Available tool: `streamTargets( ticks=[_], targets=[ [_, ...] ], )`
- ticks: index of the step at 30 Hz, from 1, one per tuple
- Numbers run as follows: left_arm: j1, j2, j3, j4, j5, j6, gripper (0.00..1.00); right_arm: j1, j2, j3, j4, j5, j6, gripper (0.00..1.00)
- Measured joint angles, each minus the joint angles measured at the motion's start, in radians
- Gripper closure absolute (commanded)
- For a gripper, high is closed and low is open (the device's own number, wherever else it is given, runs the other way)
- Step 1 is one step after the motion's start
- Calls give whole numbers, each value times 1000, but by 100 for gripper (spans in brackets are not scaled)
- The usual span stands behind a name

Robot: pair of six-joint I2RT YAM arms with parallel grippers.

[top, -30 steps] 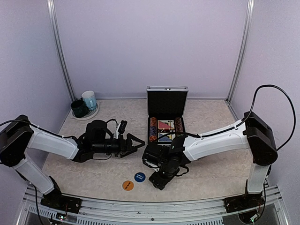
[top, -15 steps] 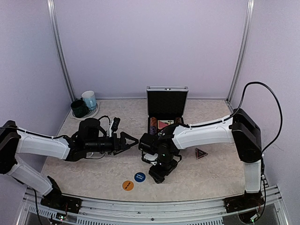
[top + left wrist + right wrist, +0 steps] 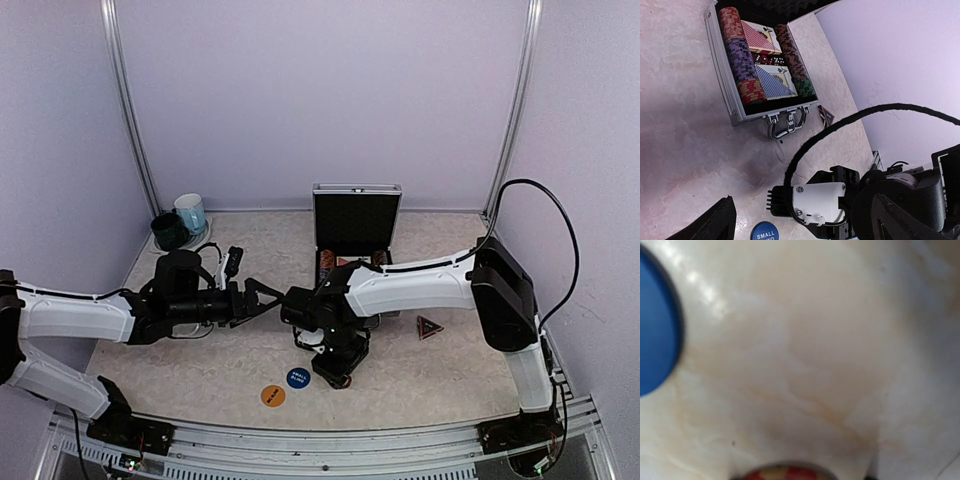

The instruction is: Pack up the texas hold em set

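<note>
The silver case [image 3: 356, 190] stands open at the back, lid upright. In the left wrist view its tray [image 3: 725, 85] holds rows of chip stacks [image 3: 742, 65] and two card decks [image 3: 771, 85]. A blue button [image 3: 298, 378] and an orange button [image 3: 273, 396] lie near the front edge, and the dark triangular marker [image 3: 430, 327] lies right of the case. My left gripper [image 3: 268, 300] hovers open and empty, pointing at the right arm. My right gripper [image 3: 318, 330] hangs low over the table beside the blue button [image 3: 655, 325]. Its fingers are hidden, and a red-and-cream chip [image 3: 785, 472] shows at the frame's bottom.
A dark green mug [image 3: 169, 232] and a light blue mug [image 3: 190, 213] stand on a white plate at the back left. The right arm's wrist and black cable [image 3: 805, 150] fill the space just ahead of my left gripper.
The right forearm has swung left, uncovering the triangular marker. The left arm has drawn back to the left, still open.
</note>
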Motion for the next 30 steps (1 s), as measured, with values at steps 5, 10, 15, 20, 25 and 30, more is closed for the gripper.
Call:
streamTargets(
  ticks=[5,10,15,20,25,30],
  targets=[
    [0,-3,-4,-1,-5,0,7,4,7,11,-13,1,-3,46],
    [1,-3,-10,-2,-7,0,7,22,15,22,-38,12,-8,46],
    [1,-3,-11,-2,-7,0,7,29,16,22,-44,11,-10,52],
    [1,-3,-12,-1,-7,0,7,34,16,24,-46,12,-10,59],
    [1,-3,-14,-1,-7,0,7,36,16,24,-50,13,-10,62],
    [1,-3,-16,0,-7,0,7,40,16,24,-50,24,-8,63]
  ],
)
